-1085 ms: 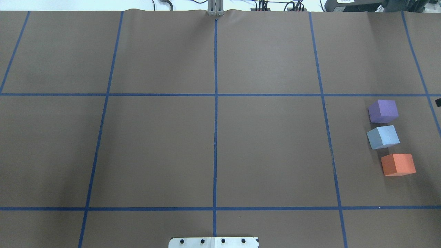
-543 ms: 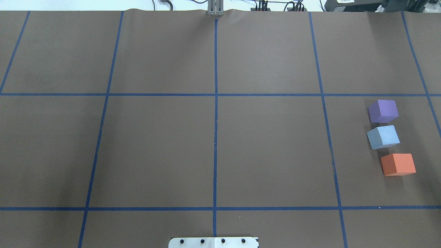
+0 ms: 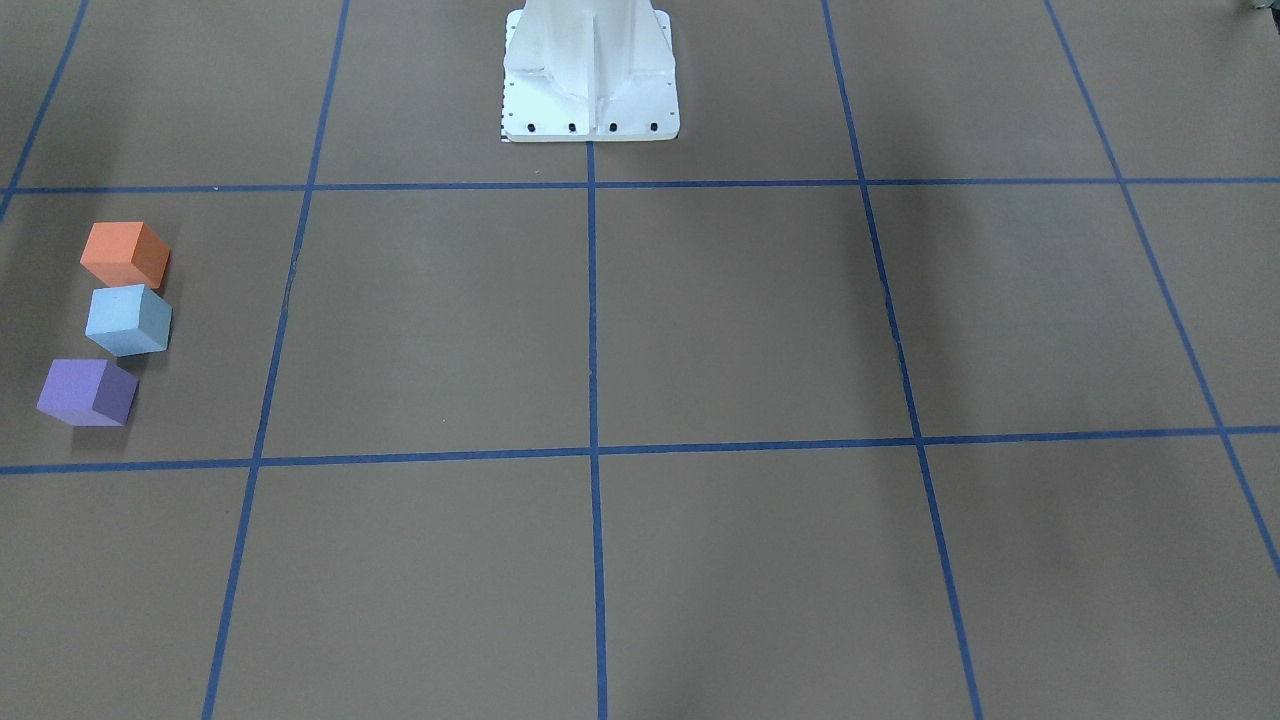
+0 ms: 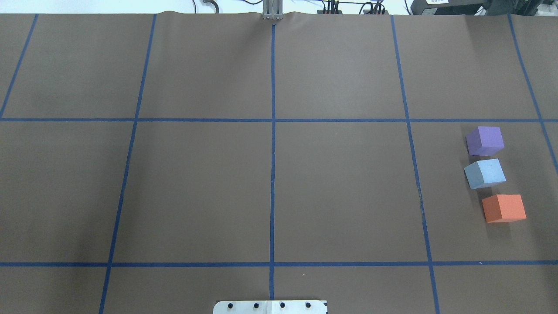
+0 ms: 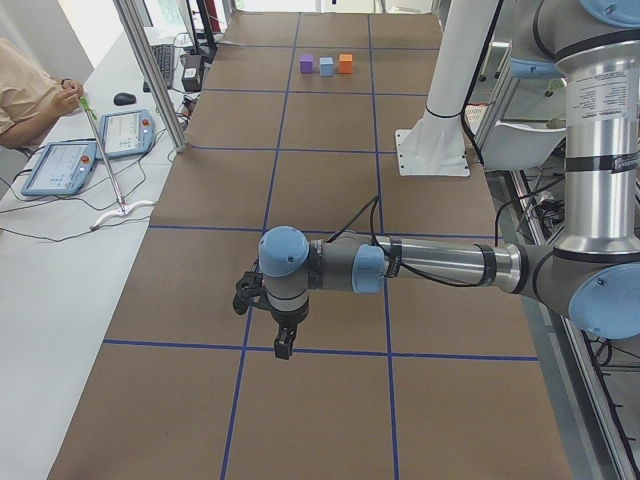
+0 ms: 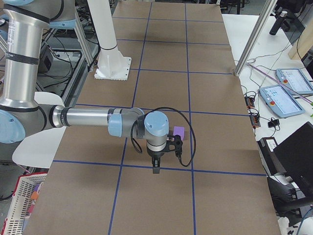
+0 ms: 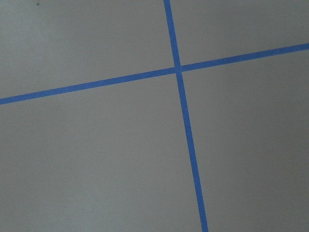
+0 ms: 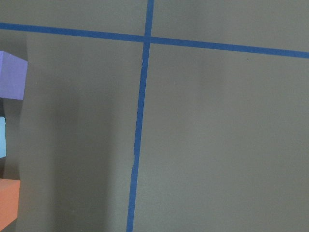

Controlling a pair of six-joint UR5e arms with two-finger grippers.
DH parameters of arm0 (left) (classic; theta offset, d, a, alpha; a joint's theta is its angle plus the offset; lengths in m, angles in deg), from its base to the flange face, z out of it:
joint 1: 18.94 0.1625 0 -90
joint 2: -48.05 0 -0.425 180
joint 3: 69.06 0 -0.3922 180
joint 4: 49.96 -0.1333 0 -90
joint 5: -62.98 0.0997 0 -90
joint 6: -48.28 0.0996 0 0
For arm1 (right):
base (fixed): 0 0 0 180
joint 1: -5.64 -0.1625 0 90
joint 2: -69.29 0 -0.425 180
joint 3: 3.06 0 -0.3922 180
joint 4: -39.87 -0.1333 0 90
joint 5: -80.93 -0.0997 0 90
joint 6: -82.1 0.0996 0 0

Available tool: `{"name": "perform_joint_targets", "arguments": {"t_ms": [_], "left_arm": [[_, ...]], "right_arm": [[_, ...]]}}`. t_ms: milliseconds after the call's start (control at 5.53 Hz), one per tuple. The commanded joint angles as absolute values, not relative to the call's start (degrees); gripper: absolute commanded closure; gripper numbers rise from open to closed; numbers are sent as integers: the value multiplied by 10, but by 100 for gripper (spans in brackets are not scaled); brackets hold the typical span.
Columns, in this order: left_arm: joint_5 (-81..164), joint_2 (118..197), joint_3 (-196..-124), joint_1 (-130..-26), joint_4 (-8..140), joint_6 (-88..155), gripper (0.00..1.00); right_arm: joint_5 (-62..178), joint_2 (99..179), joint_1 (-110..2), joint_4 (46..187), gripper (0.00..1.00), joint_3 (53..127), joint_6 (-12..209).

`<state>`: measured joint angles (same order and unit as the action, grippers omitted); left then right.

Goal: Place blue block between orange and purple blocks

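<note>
My forearms stretch out level and low over the table, left gripper point(image 5: 284, 346) and right gripper point(image 6: 156, 169) pointing straight down, their opening impossible to tell, while the blue block point(image 4: 484, 173) sits at the overhead frame's right edge between the purple block point(image 4: 484, 140) and the orange block point(image 4: 504, 208).

Both arms stretched low, horizontal; left tool point(image 5: 283, 345), right tool point(image 6: 156, 168) pointing down.

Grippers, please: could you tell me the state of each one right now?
Left gripper: cannot be told, side view only.
Right gripper: cannot be told, side view only.
</note>
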<state>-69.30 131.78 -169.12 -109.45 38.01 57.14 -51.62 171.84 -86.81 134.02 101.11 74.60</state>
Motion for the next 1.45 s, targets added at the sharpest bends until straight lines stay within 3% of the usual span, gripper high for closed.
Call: {"name": "perform_joint_targets", "arguments": {"t_ms": [0, 1266], "left_arm": [[-694, 1307, -1698, -1094, 380, 572, 0], [-689, 1301, -1720, -1095, 380, 572, 0]], "right_arm": [[-528, 1730, -867, 1341, 0, 1011, 746], [-541, 1727, -867, 1341, 0, 1014, 746]]}}
